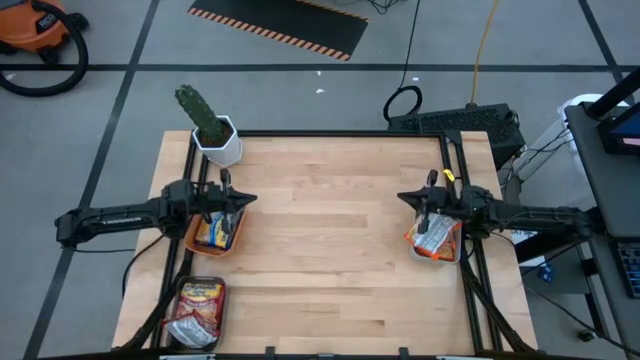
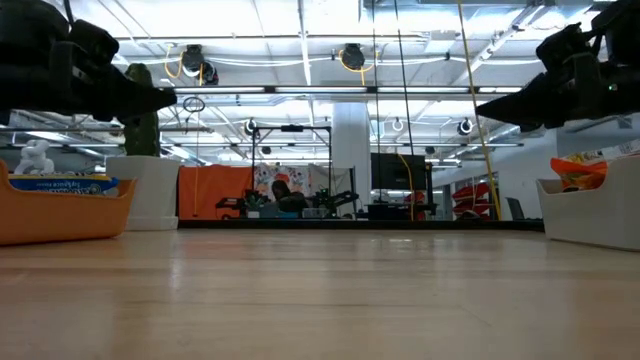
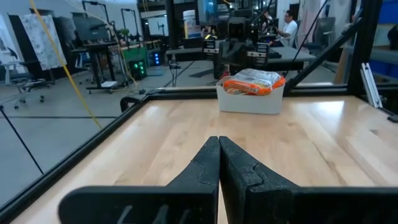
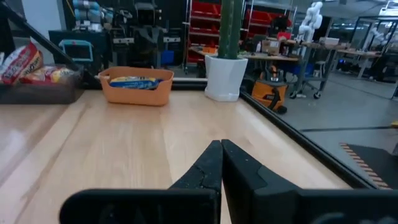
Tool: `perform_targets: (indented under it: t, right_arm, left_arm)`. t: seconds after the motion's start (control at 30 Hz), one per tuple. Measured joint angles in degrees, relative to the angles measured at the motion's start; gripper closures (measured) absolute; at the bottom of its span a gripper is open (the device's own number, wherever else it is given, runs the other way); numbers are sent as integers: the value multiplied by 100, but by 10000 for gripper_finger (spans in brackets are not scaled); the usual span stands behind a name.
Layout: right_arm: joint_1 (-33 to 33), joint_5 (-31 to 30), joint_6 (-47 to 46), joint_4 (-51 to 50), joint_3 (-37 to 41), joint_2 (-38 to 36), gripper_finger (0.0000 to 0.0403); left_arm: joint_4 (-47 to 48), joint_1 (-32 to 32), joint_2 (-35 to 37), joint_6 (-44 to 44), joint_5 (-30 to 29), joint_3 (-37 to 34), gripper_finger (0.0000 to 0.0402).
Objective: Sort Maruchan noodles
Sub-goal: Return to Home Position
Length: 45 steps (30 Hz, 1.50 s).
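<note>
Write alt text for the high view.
Overhead, a wooden table carries sorted noodles: blue packets in the orange bin by the left gripper, orange packets in the white bin by the right gripper, red packets in the black bin at lower left.

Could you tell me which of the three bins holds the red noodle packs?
The black bin, the corner one on the left arm's side; the orange bin holds blue packs, the white bin orange ones.

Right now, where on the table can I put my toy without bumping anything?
The wooden middle of the table is bare, between the orange bin and the white bin. The left edge is crowded: cactus pot, orange bin, black bin. The left arm hangs over the orange bin, the right arm over the white one, jaws shut.
</note>
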<state>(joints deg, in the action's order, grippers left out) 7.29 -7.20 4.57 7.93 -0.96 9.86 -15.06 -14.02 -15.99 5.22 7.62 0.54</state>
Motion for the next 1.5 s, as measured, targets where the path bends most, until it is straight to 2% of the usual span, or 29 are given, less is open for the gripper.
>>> perform_targets:
  t: [0.37,0.53,0.7,0.8,0.87,0.97,1.07,1.2,1.5]
  right_arm:
    - [-2,153,69,-356,1,-684,403]
    - [-2,150,77,-221,6,-986,403]
    - [-2,196,9,-180,6,-978,403]
    - [-8,606,-55,120,6,-979,403]
    - [-27,551,-124,141,6,-980,403]
    - [-31,150,-302,106,6,-978,403]
    - [-34,212,-388,97,6,-978,403]
    - [-144,590,-510,81,6,-978,403]
    - [-540,402,-885,-305,15,-978,403]
  left_arm:
    - [-147,0,0,-127,0,0,400]
    - [-147,0,0,-132,-4,0,400]
    - [-149,0,0,-154,-7,2,400]
    - [-150,0,0,-157,-7,2,400]
    - [-155,0,0,-173,-7,4,400]
    - [-222,0,0,-252,-7,4,400]
    - [-259,0,0,-296,-7,4,400]
    - [-275,0,0,-274,-7,4,400]
    - [-223,0,-7,-238,-31,5,400]
